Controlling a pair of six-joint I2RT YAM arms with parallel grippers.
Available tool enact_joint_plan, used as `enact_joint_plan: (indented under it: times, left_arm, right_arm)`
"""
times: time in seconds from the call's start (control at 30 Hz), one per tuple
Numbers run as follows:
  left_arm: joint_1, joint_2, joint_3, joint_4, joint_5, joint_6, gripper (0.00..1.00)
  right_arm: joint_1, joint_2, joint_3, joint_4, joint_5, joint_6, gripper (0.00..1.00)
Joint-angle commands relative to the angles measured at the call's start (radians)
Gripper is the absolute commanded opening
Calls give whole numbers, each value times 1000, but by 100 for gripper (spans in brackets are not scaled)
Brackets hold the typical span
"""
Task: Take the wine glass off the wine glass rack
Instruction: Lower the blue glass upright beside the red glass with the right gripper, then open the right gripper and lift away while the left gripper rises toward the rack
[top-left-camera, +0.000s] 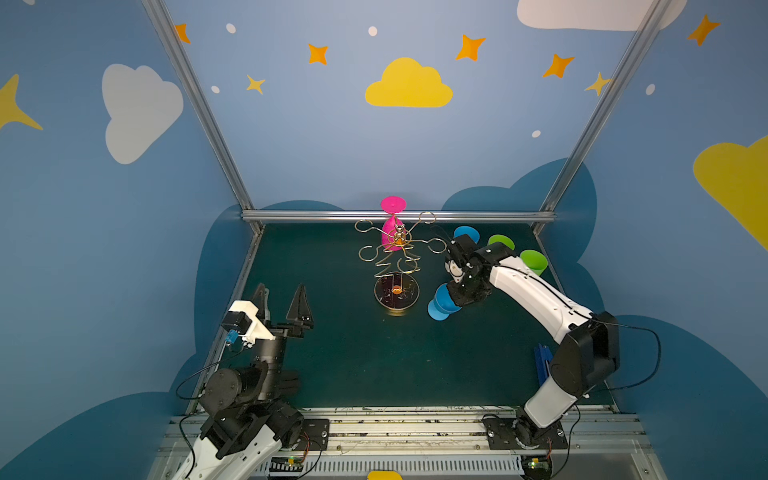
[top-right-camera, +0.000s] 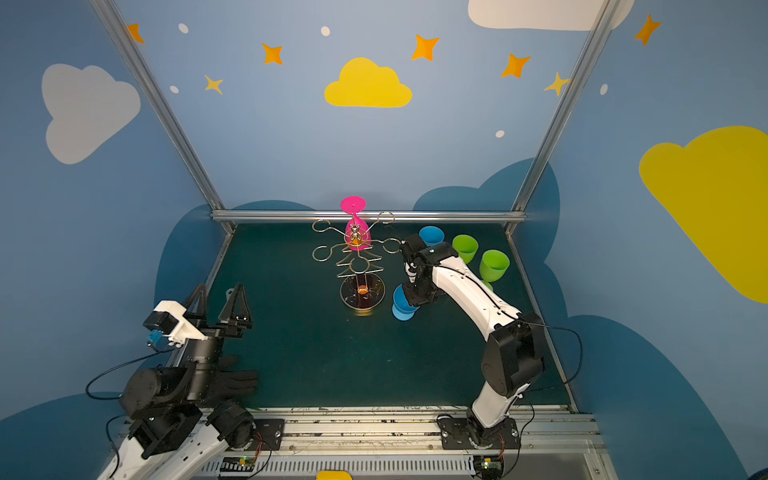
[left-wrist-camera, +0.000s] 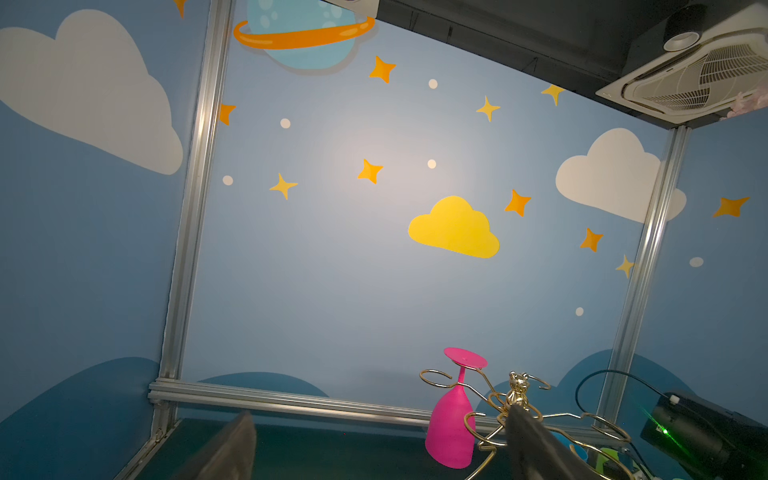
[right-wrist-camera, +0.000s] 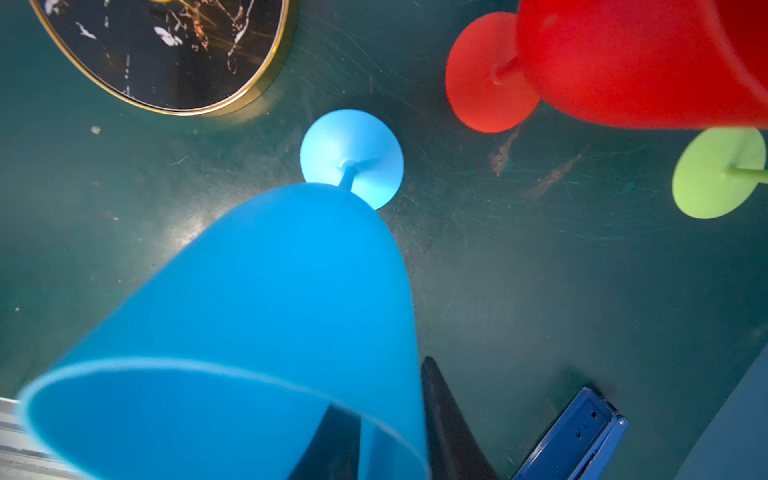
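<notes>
Looking nearly done: a pink glass (top-left-camera: 390, 232) is still hung upside down on the rack (top-left-camera: 386, 291), far side. A blue glass (right-wrist-camera: 291, 291) is stood on the counter (top-left-camera: 353, 353) beside the rack's base, rim straddled by the right tool (right-wrist-camera: 382, 384); pinched or let go can't be told. Left tool (top-left-camera: 281, 287) is spread, empty.

The gold wire wine glass rack (top-left-camera: 405, 297) is stood upright; a pink wine glass (top-left-camera: 387, 236) is hung inverted from it, and a blue wine glass (top-left-camera: 440, 305) is set beside its base.
</notes>
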Motion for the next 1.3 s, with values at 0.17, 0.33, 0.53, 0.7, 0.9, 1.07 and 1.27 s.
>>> enact_joint_plan:
  times: [0.17,0.33,0.53,0.7,0.9,1.07,1.27]
  left_arm:
    - [7,64,92,-18,-15,11,92]
    - [13,192,166,-61,-33,-27,90]
    - [124,420,372,-267,77,-200,84]
    - [432,653,576,-419,558,-493,79]
    - [648,953,749,-356,1065,-666,72]
    - [652,1167,920,-395,1205,-628,71]
    - [650,1393,1093,-375,1369,-630,67]
  right_arm:
    - [-22,-146,-35,96,-66,21,35]
    - [-44,-274,-109,180,-94,23,42]
    - [-71,-507,-261,320,-106,4,49]
    - [-95,-746,-463,520,-123,24,62]
    - [-127,-842,-497,484,-152,23,70]
    - [-131,-870,-540,467,-153,25,73]
    - [-138,-870,-565,463,-176,29,74]
